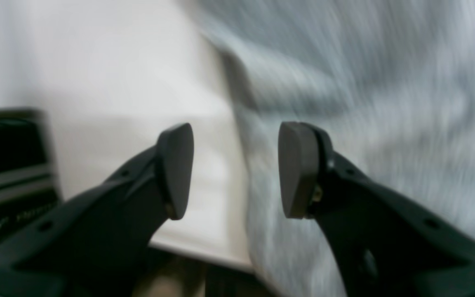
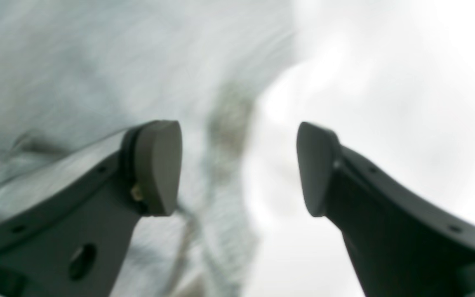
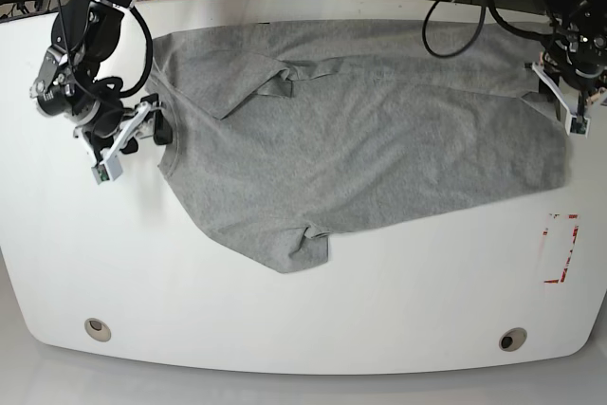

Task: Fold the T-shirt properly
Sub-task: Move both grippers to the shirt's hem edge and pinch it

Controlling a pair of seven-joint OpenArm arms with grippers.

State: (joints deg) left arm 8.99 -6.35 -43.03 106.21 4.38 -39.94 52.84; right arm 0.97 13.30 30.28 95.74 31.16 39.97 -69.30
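- The T-shirt (image 3: 360,135) lies spread across the upper middle of the white worktop (image 3: 285,320), collar toward the base view's left and hem toward its right.
- It is mostly flat. One sleeve (image 3: 251,82) at the far edge is turned over onto the body, and the other sleeve (image 3: 294,244) sticks out at the near edge with some wrinkles.
- In my judgement the far side fold is made; the near side fold and the final fold remain.
- The right claw (image 2: 239,167) stands wide and holds nothing. It is at the collar side, with cloth under one pad and bare worktop under the other.
- The left claw (image 1: 237,169) is also apart and empty, just over the hem edge.
- The base view alone shows the whole shirt outline, both arms at opposite ends, and a red mark (image 3: 561,248) on the worktop.
- The wrist views alone show the gap between the pads clearly, but they are blurred. The left wrist view also shows a dark box (image 1: 10,165) beyond the worktop edge.
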